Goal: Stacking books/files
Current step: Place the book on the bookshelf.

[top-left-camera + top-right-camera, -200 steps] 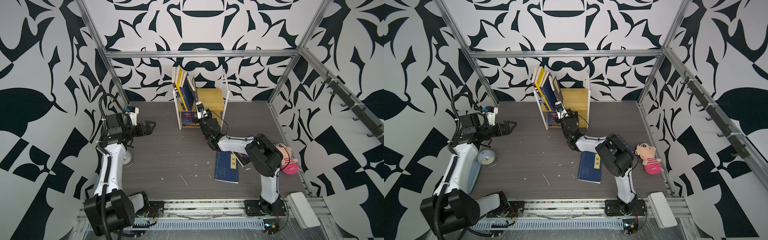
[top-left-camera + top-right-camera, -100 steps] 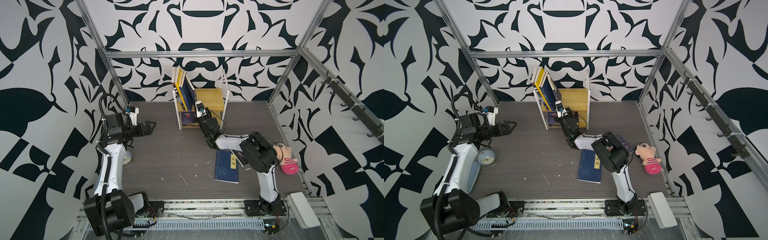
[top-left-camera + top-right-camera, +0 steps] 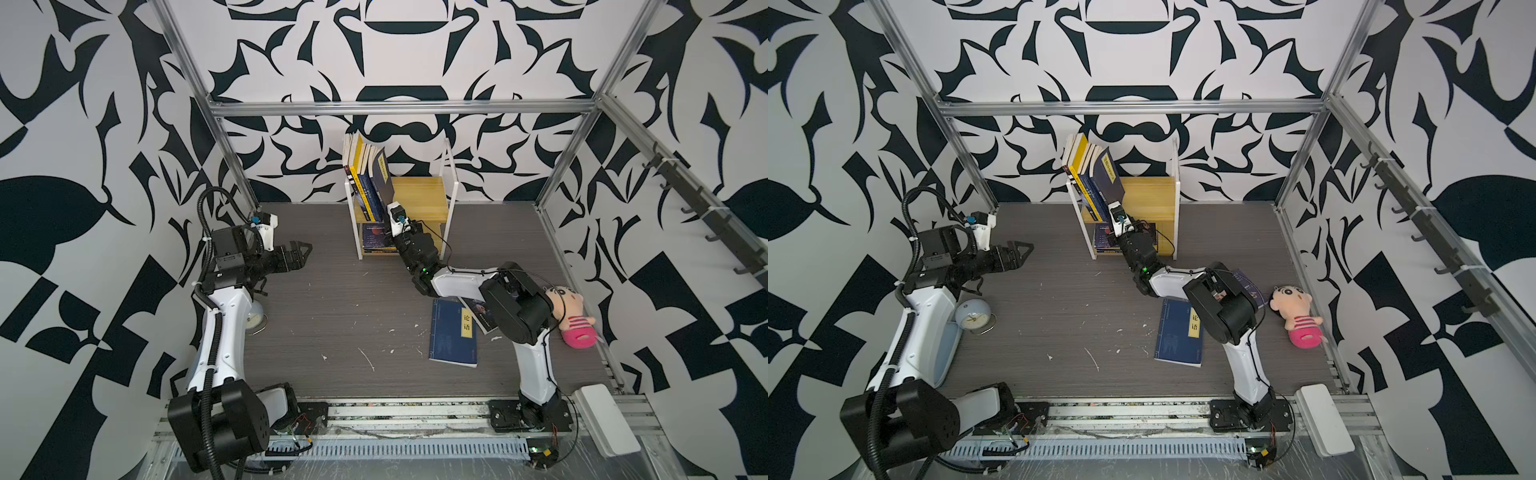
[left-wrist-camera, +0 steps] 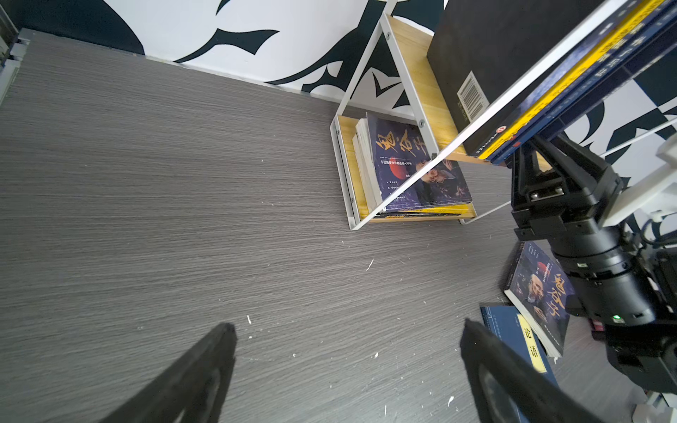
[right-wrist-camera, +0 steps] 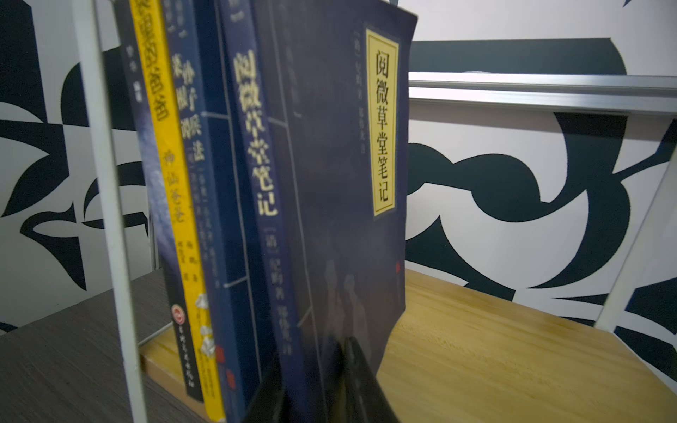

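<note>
A white-framed wooden shelf stands at the back wall. Several books stand upright on its upper board, and the outermost navy book with a yellow label leans on them. My right gripper straddles that book's lower edge, jaws a little apart. A stack of books lies on the lower board. On the table lie a navy book and a purple-blue one with an old man's face. My left gripper hovers open and empty at the left.
A plush doll lies at the right edge. A small clock and a light-blue pencil case sit beside the left arm. A white flat box rests at the front right corner.
My right arm has pushed in towards the shelf and its jaws have parted a little on the navy book. The left arm has not moved.
</note>
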